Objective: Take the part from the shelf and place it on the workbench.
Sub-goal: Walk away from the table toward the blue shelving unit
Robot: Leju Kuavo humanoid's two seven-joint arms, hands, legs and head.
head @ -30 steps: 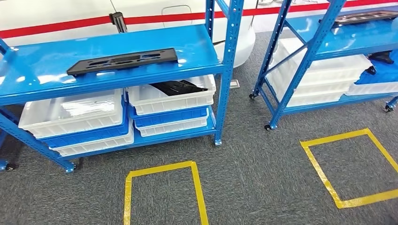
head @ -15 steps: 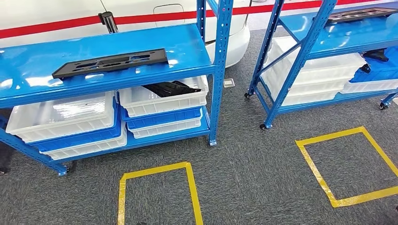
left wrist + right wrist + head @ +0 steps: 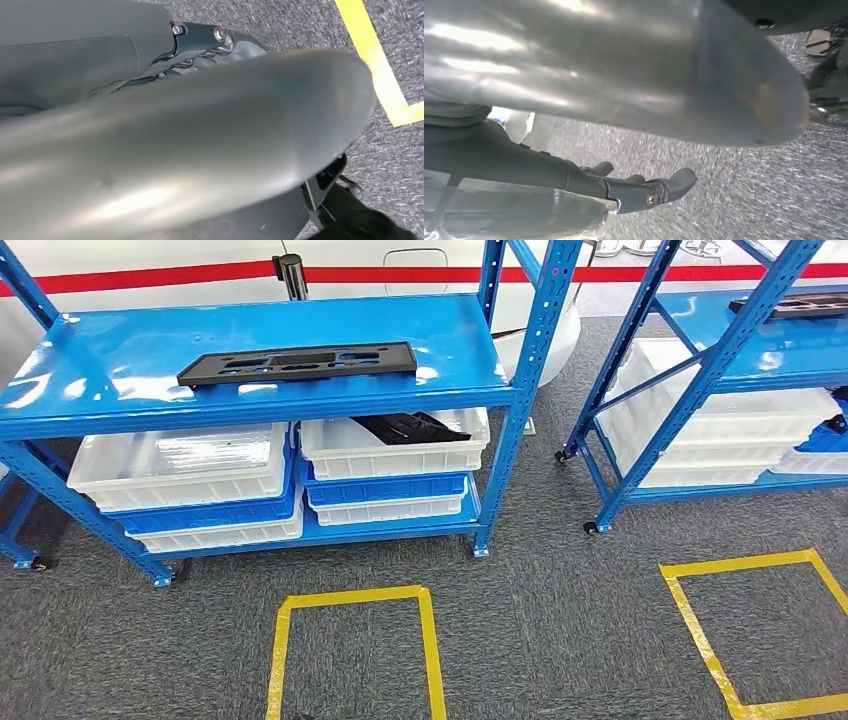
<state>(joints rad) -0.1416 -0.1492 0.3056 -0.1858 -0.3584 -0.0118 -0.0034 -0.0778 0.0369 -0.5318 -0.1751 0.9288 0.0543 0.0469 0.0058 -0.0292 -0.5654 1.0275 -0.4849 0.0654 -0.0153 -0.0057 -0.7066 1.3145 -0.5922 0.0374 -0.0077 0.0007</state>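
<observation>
Grey carpet floor [image 3: 560, 620] marked with yellow tape squares [image 3: 352, 650]. Two blue steel racks on castors, the nearer [image 3: 520, 390] stacked below with white bins [image 3: 180, 465] and blue trays [image 3: 385, 488], the second rack [image 3: 720, 350] to its right likewise. Behind both, white bodywork [image 3: 150, 255] behind a red barrier belt.

We see our left hand [image 3: 165, 135] close up, its broad grey thumb blurred across most of the frame, with darker fingers [image 3: 220, 40] beyond it. Behind lies grey carpet [image 3: 305, 25], crossed by a corner of yellow floor tape [image 3: 380, 75].
</observation>
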